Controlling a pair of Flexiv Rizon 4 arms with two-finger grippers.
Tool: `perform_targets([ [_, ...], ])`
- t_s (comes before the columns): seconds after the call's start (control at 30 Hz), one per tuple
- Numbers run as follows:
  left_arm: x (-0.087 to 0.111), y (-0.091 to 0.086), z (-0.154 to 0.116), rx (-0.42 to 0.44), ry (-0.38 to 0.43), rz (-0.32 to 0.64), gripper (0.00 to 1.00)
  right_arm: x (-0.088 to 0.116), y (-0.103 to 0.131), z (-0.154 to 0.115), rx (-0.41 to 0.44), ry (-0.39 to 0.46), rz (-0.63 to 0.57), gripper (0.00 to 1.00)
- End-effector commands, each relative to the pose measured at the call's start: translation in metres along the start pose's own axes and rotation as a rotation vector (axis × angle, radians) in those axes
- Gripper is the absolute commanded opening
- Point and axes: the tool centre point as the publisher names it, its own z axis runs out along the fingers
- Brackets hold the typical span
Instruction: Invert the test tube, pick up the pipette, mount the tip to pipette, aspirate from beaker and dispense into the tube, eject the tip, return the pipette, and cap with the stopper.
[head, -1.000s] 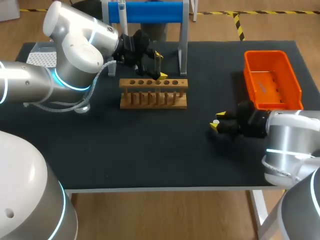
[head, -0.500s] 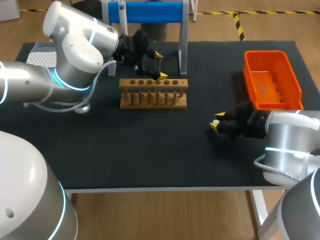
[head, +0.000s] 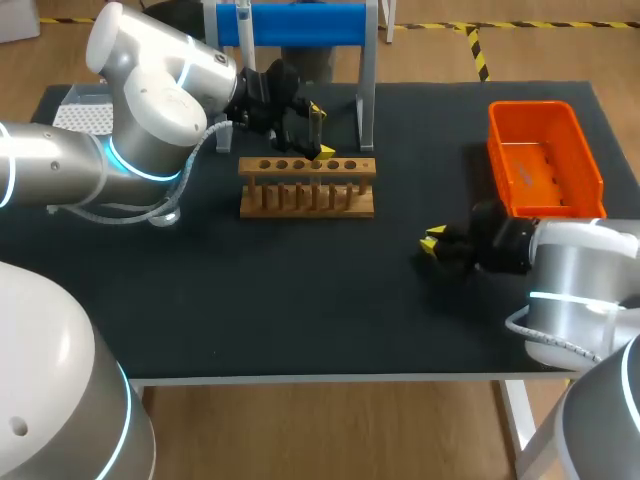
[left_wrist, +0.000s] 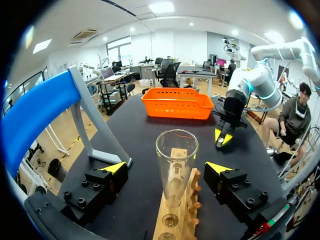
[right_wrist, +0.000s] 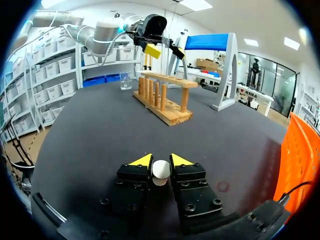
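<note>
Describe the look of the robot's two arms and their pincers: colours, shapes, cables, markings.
The left arm and right arm have smooth, rounded silver-white housings with glowing cyan rings at the joints and a thin grey cable looping alongside. The left pincer and right pincer are black, blocky, dotted with screw holes, ending in wedge-shaped yellow tips.

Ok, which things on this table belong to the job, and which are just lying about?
Job: test tube, wooden rack, stopper in the right claw, beaker, blue stand.
Lying about: orange bin, though it may catch ejected tips.
</note>
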Motion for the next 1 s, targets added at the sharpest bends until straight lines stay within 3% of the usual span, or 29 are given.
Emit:
perform_targets([
  [0.03,-0.001,0.000,0.000,-0.001,0.003,0.000,1.00,0.000,0.009,-0.009,-0.009,0.015,-0.020,0.00],
  [0.57,-0.001,0.000,0.000,-0.001,0.003,0.000,1.00,-0.012,0.084,-0.033,-0.086,0.126,-0.233,0.00],
  [1.0,-0.001,0.000,0.000,-0.001,0.003,0.000,1.00,-0.022,0.143,-0.026,-0.155,0.202,-0.342,0.00],
])
